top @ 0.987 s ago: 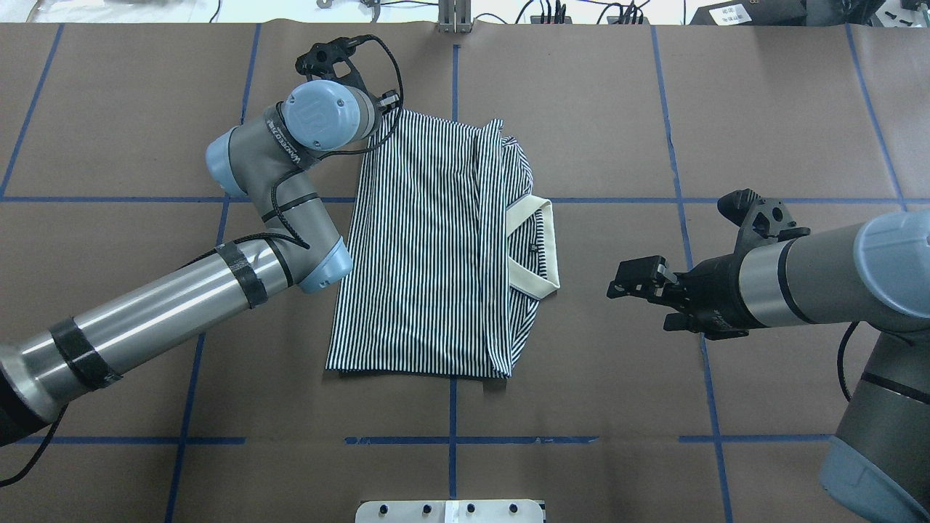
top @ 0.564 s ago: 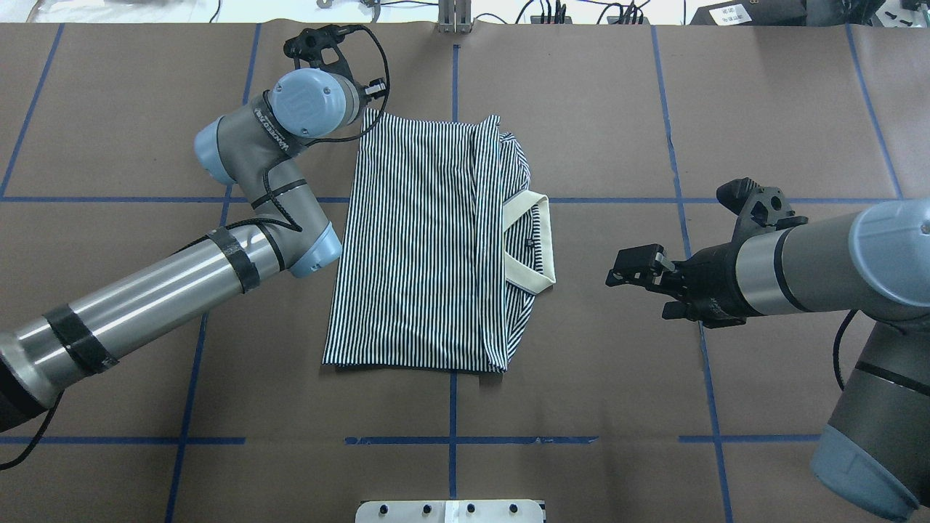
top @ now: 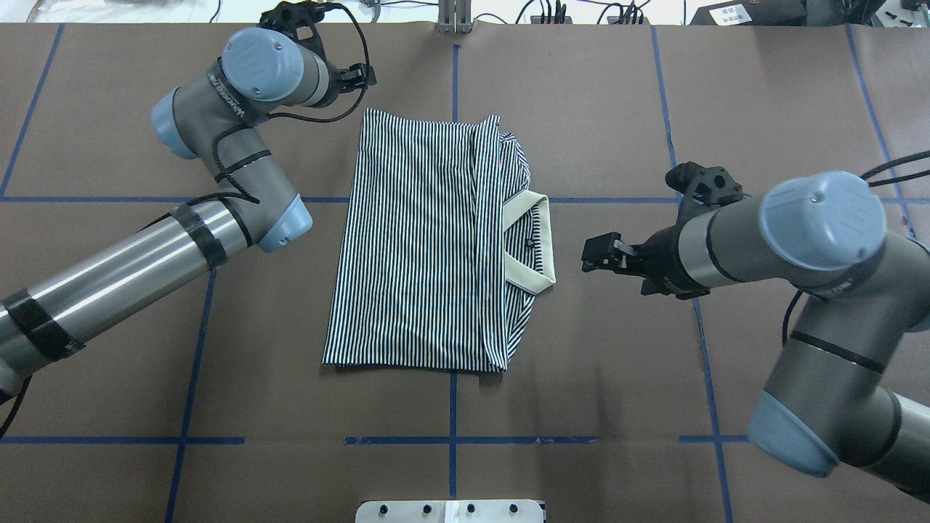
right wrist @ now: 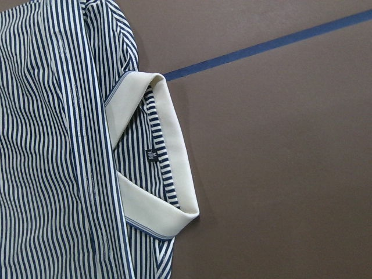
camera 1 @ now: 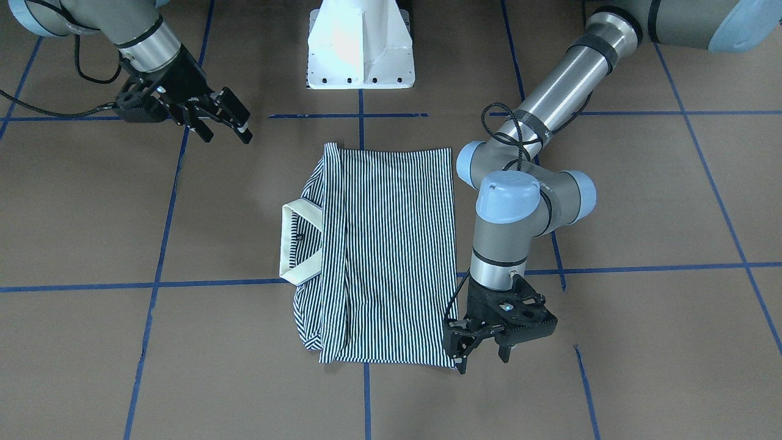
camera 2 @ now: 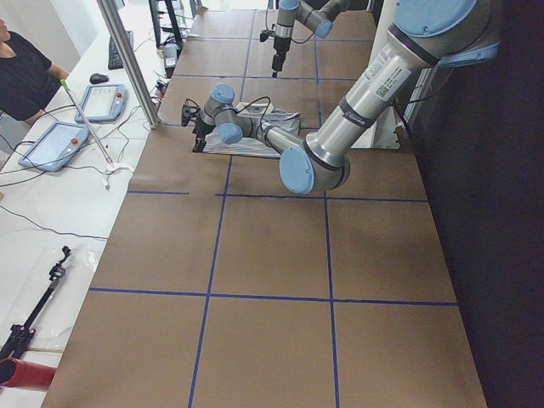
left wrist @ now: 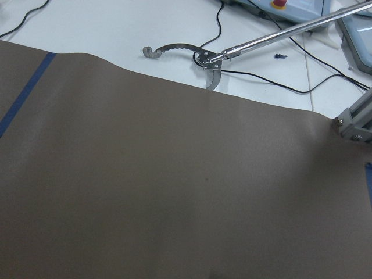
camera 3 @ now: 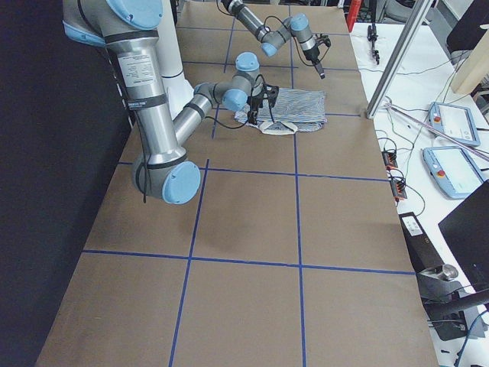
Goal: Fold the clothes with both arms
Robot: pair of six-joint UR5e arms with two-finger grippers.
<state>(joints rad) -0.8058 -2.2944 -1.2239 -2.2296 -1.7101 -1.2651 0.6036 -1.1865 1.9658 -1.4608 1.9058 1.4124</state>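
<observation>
The striped polo shirt (top: 421,240) lies folded in a rough rectangle at the table's middle, its cream collar (top: 535,243) toward my right arm. It also shows in the front view (camera 1: 391,244) and the right wrist view (right wrist: 52,145), with the collar (right wrist: 174,151) lying flat. My left gripper (camera 1: 482,357) is open and empty, just off the shirt's far left corner (top: 361,75). My right gripper (top: 590,256) is open and empty, hovering a short way right of the collar (camera 1: 227,131). Neither wrist view shows its own fingers.
The table is brown paper with a blue tape grid (top: 450,440). The white pedestal base (camera 1: 360,43) stands at the robot's side. An aluminium post (top: 454,14), cables and teach pendants (camera 2: 51,144) line the far edge. An operator (camera 2: 21,68) stands there.
My left gripper has drawn back from the shirt's far left corner toward the far left, and that corner lies flat. My right gripper has moved slightly toward the collar.
</observation>
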